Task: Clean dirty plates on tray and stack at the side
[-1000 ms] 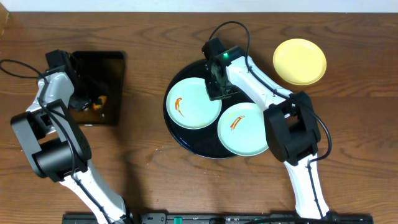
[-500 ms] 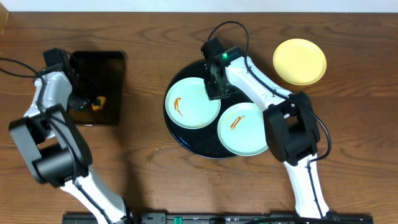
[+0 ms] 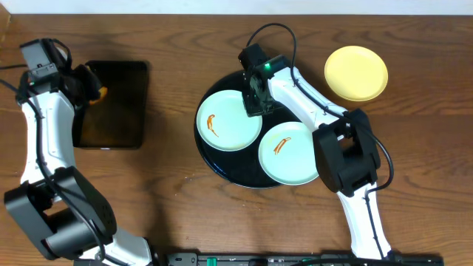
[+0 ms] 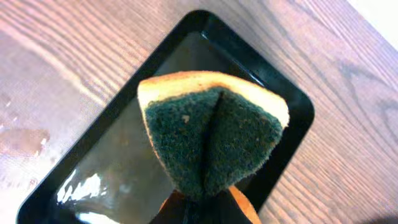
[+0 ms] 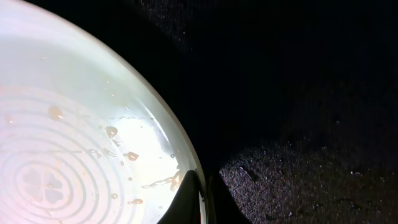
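Two pale mint plates lie on the round black tray [image 3: 229, 164], each with an orange-brown streak: one on the left [image 3: 229, 122], one at the front right [image 3: 290, 154]. A pale yellow plate [image 3: 356, 72] rests on the table to the tray's right. My right gripper [image 3: 255, 103] is shut on the far rim of the left mint plate [image 5: 74, 143]; one of its fingers [image 5: 186, 199] lies on the plate's inner face, with the rim in between. My left gripper [image 3: 90, 83] hangs over the rectangular tray's left edge, shut on a folded green-and-yellow sponge [image 4: 211, 134].
A smaller rectangular black tray [image 3: 118, 111] with a wet, shiny floor [image 4: 118, 162] sits at the left of the wooden table. The right arm reaches across the round tray's back edge. A damp patch [image 4: 22, 140] marks the wood beside the rectangular tray.
My left arm has lifted off the rectangular tray and swung back to the left with the sponge. The right gripper and the plates have not moved.
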Robot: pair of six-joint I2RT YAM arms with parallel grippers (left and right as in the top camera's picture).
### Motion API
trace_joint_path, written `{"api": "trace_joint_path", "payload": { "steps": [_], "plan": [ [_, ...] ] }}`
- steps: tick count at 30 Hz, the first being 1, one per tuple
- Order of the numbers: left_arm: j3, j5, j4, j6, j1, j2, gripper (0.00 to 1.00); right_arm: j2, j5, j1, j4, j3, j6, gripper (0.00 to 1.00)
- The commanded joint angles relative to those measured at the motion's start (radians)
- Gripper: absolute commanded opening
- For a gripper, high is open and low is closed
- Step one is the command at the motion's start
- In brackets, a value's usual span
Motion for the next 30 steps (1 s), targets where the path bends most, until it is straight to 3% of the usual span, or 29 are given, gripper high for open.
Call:
{"api": "trace_joint_path", "payload": {
  "steps": [1,7,13,18,23,28,30],
  "plan": [
    [-0.048,-0.005,0.027,0.047,-0.001,0.075,0.07,0.022,0.008,0.010,0.016,0.008,0.025,0.01],
    [-0.037,0.026,0.060,0.048,-0.001,0.108,0.08,0.022,0.008,0.010,0.017,0.008,0.025,0.01],
    [-0.017,0.228,0.103,0.047,-0.003,-0.078,0.07,0.022,0.009,0.009,0.018,0.008,0.025,0.01],
    [-0.019,0.158,0.117,0.093,-0.009,-0.144,0.07,0.022,0.008,0.009,0.021,0.008,0.025,0.01],
    [-0.072,-0.057,0.124,0.096,-0.008,-0.021,0.07,0.022,0.008,0.010,0.024,0.008,0.025,0.01],
    [-0.075,-0.060,0.072,0.101,-0.008,0.117,0.08,0.022,0.008,0.010,0.019,0.008,0.025,0.02],
    [-0.065,-0.038,0.056,0.115,-0.008,0.100,0.07,0.022,0.008,0.010,0.017,0.008,0.025,0.07]
  ]
}}
